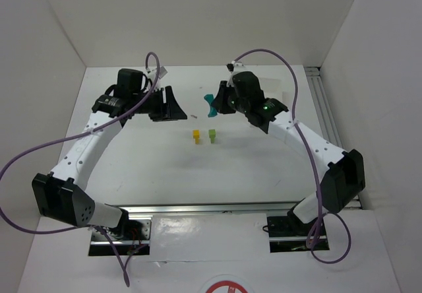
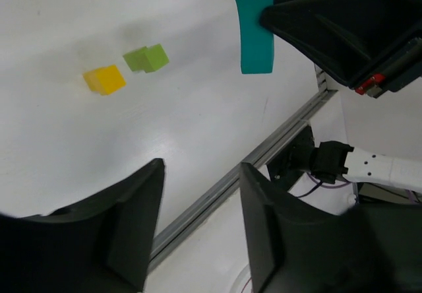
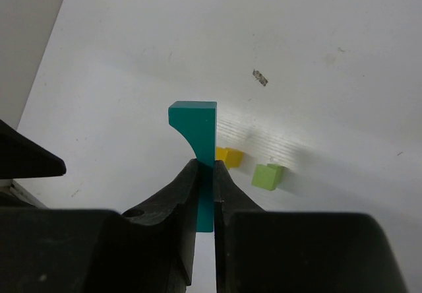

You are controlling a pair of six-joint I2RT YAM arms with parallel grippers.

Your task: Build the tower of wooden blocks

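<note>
Looking down from the top camera, we see the right gripper clamped on the teal arch, held clear of the table on its far side. Nearer, the yellow post and lime-green post stand just beside each other, not touching. The left gripper hangs to the arch's left. From the left wrist, we see its fingers spread apart, with both posts lying beyond them. From the right wrist, we see the jaws pinching the arch between its inner curve and its flat back, its curve turned left, with both posts on the table to its right.
</note>
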